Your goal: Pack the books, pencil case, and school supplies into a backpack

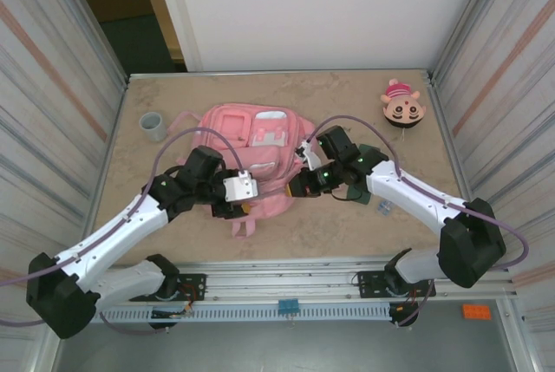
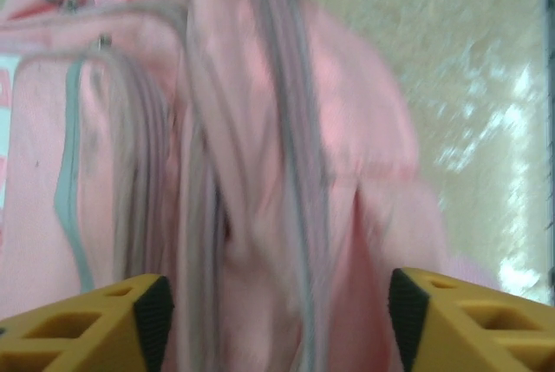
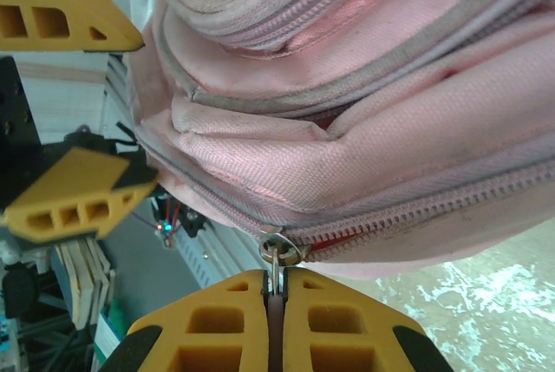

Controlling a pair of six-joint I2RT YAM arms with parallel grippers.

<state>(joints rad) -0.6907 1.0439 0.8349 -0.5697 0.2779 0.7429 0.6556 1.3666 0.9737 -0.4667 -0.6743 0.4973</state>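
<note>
You see a beige, stone-patterned tabletop under bright, even light. A white wall panel closes the top of the frame. Ribbed grey side walls run down the left and right edges, and a dark opening sits at upper left.

Bright even light, blurred backpack

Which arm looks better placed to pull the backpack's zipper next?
Right, probably: the right gripper is shut on the zipper pull of the backpack and need only draw it along, while the left gripper stands open over the fabric.
</note>
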